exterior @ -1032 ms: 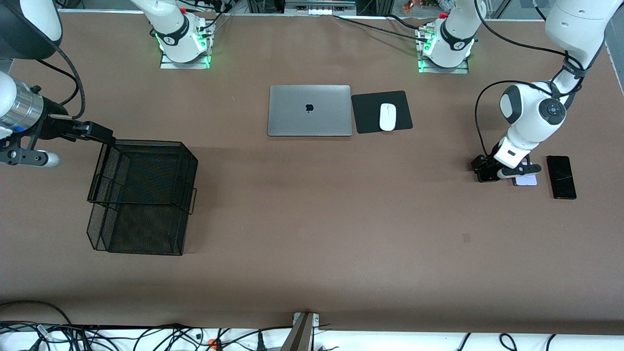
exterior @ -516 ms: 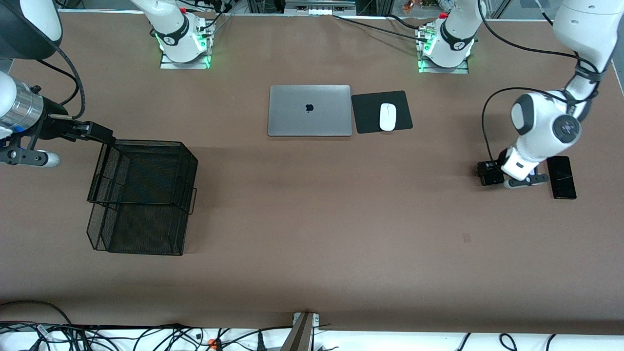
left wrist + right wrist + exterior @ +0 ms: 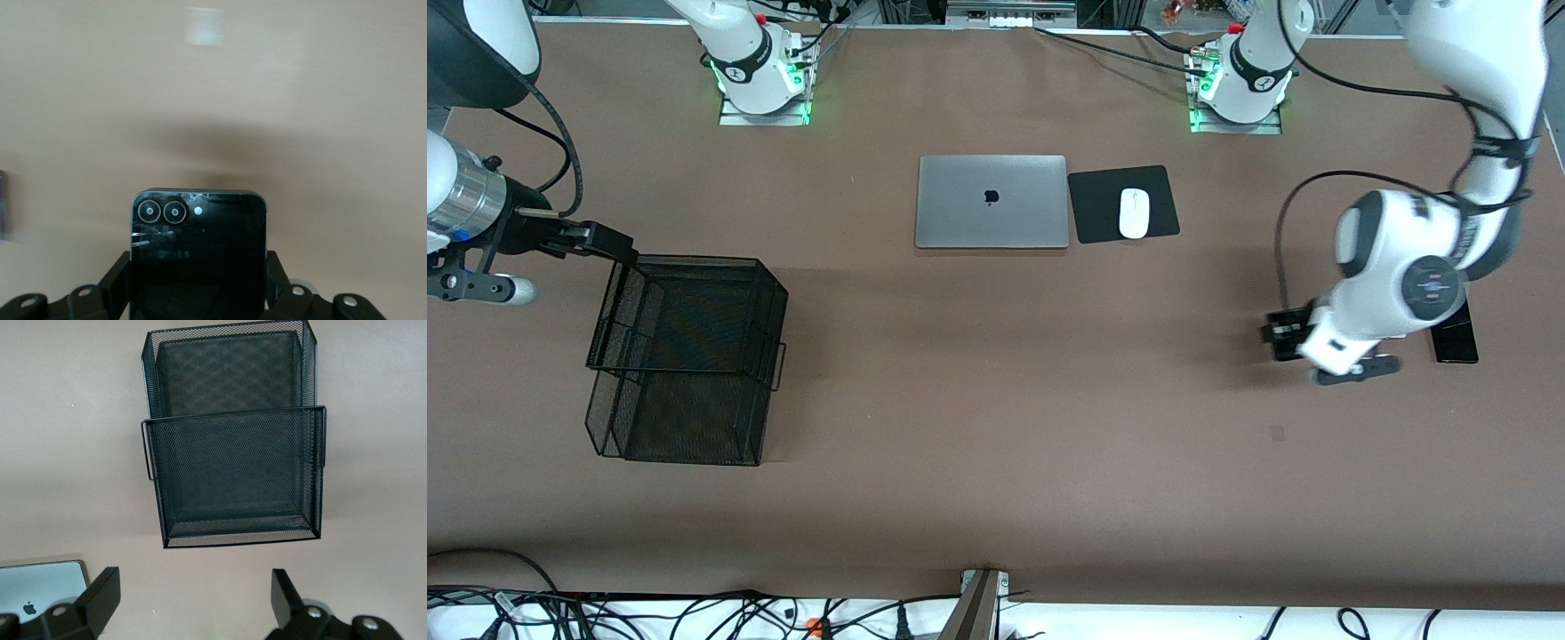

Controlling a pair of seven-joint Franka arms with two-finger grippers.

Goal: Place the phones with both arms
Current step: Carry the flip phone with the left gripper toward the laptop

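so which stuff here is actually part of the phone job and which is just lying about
Part of the job:
- small squarish black phone with camera lenses, held in the left gripper
- long slim black slab phone on the table
- small lavender phone on the table, mostly hidden by the left arm
- black two-tier wire mesh tray, likely the drop spot
- right gripper, open above the tray

Just lying about:
- closed silver laptop
- white computer mouse
- black mouse pad

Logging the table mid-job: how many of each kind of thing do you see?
Phones: 3 (small black phone in the left tool, long black phone and small lavender phone on the table)
Laptop: 1
Mouse: 1
Mouse pad: 1
Mesh tray: 1
Total: 7
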